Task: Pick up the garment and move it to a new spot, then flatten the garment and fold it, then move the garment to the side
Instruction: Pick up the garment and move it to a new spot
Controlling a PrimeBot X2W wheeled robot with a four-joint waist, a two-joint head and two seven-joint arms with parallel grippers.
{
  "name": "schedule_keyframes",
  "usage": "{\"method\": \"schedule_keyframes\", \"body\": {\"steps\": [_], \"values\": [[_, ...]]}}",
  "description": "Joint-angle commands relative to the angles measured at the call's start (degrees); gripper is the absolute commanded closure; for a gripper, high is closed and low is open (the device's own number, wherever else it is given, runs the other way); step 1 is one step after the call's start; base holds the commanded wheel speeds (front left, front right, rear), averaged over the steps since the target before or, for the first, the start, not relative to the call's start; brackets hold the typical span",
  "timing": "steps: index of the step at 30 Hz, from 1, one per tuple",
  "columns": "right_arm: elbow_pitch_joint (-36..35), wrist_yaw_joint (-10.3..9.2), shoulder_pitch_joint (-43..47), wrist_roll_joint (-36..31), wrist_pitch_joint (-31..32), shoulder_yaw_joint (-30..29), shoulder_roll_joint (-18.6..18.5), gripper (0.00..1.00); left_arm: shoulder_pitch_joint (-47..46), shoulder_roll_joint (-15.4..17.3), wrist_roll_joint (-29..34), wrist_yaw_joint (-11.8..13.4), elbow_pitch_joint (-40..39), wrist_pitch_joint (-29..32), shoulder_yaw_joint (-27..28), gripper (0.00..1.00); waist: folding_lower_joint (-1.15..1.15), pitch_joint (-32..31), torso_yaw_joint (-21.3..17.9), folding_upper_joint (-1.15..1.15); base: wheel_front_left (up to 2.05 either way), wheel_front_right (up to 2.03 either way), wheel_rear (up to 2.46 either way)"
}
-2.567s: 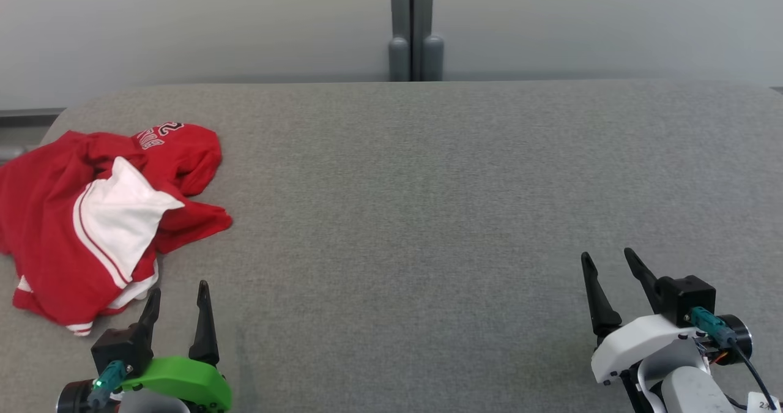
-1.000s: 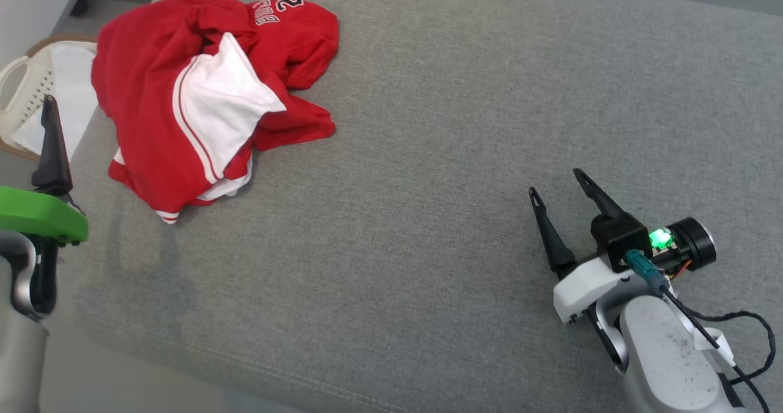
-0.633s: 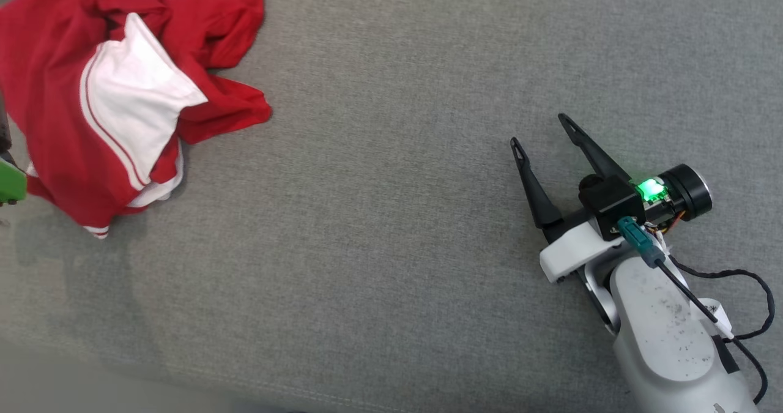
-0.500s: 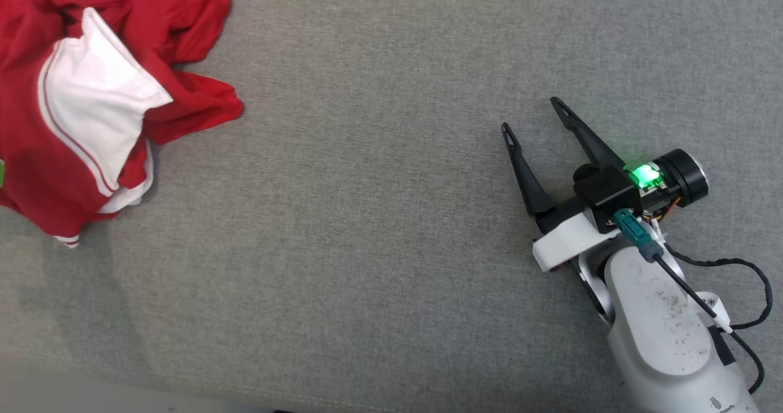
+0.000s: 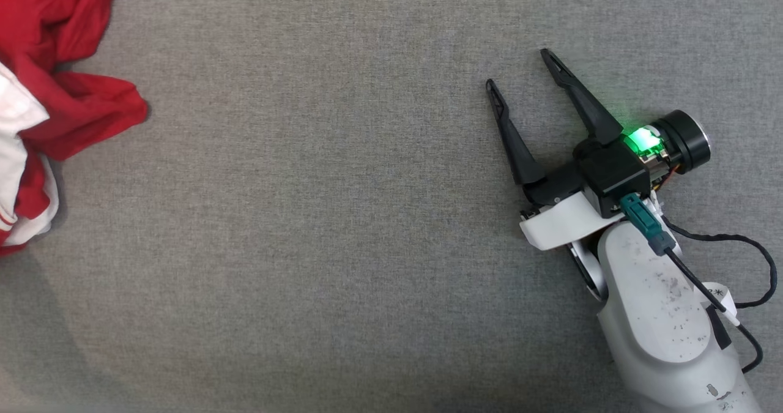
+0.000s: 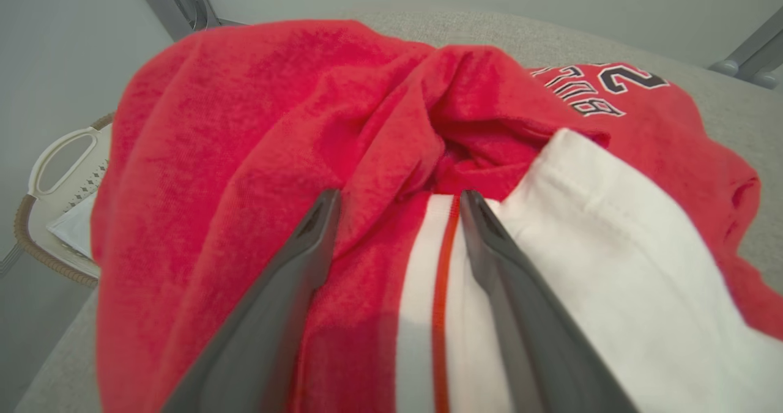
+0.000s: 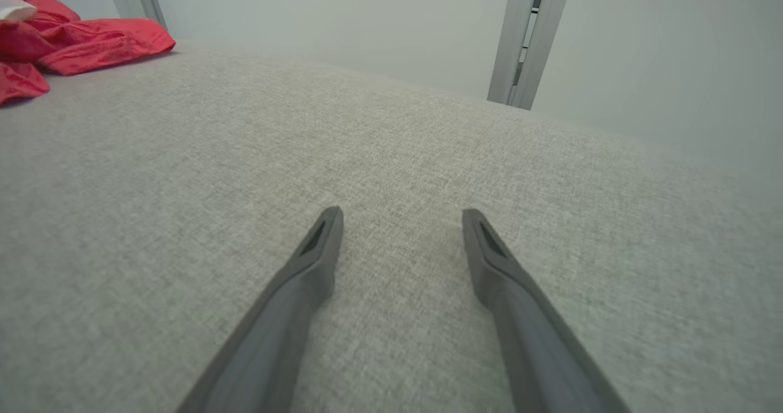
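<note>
Most of the garment (image 5: 67, 110), a crumpled red top, is cut off by the left edge of the head view, which leaves a red fold and a strip of white in sight. It lies bunched at the left end of the grey fabric-covered desk (image 5: 336, 229). The left wrist view takes it in close: red folds, a white panel (image 6: 618, 260) edged with a red stripe, and dark-outlined lettering (image 6: 596, 89) on the far side, upside down and too creased to read in full. The left gripper (image 6: 399, 197) hangs right over the heap with its fingers spread wide, one over red cloth and one at the edge of the white panel. Nothing is pinched between them, and whether the tips touch the fabric cannot be told. Beyond the garment's left side a pale basket (image 6: 58, 174) with a handle shows, mostly hidden by the cloth. The right gripper (image 5: 517, 67) is well apart from the garment, low over bare desk on the right, its fingers wide and empty.
</note>
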Motion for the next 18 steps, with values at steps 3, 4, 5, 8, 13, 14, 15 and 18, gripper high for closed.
{"method": "schedule_keyframes", "body": {"steps": [3, 4, 5, 8, 13, 14, 15, 18], "values": [[3.81, -0.26, 2.2, -0.1, 1.0, -2.27, -2.96, 0.0, -1.34, 0.62, -0.88, -0.16, 2.05, -0.7, -1.43, 0.0, 0.0, 0.86, -0.86, 0.0, 0.0, 0.0, 0.0], [3.87, -0.26, 2.32, -0.14, 1.0, -2.4, -2.98, 0.0, -1.5, 0.67, -0.45, -0.16, 2.58, -1.05, -2.06, 0.0, 0.0, 0.83, -0.84, 0.0, 0.0, 0.0, 0.0], [3.95, -0.26, 2.38, -0.16, 1.0, -2.5, -3.0, 0.0, -1.59, 0.54, -0.44, -0.16, 2.94, -1.19, -2.43, 0.0, 0.0, 0.79, -0.82, 0.0, 0.0, 0.0, 0.0], [4.38, -0.26, 2.73, -0.12, 1.0, -2.76, -3.01, 0.0, -2.45, 0.0, -0.28, -0.16, 4.15, -2.08, -3.44, 1.0, 0.0, 0.11, -0.65, 0.0, 0.0, 0.0, 0.0], [5.03, -0.26, 3.68, 0.48, 1.0, -3.12, -2.79, 0.0, -3.89, -0.08, 1.74, -0.16, 7.26, -3.07, -3.59, 1.0, 0.0, -2.25, -0.37, 0.0, 0.0, 0.0, 0.0], [4.96, -0.26, 3.86, 1.01, 0.99, -3.41, -2.7, 0.0, -4.18, -0.42, 2.38, -0.16, 8.02, -3.18, -3.46, 1.0, 0.0, -2.93, -0.35, 0.0, 0.0, 0.0, 0.0], [4.9, -0.26, 4.0, 1.25, 0.97, -3.66, -2.63, 0.0, -4.81, -0.43, 3.25, -0.16, 8.29, -3.18, -3.04, 1.0, 0.0, -3.55, -0.34, 0.0, 0.0, 0.0, 0.0], [4.92, -0.22, 4.57, 2.29, 0.88, -4.22, -2.13, 0.0, -6.74, -0.04, 7.52, -0.16, 7.06, -3.15, 0.43, 1.0, 0.0, -5.93, -0.32, 0.0, 0.0, 0.0, 0.0]]}}
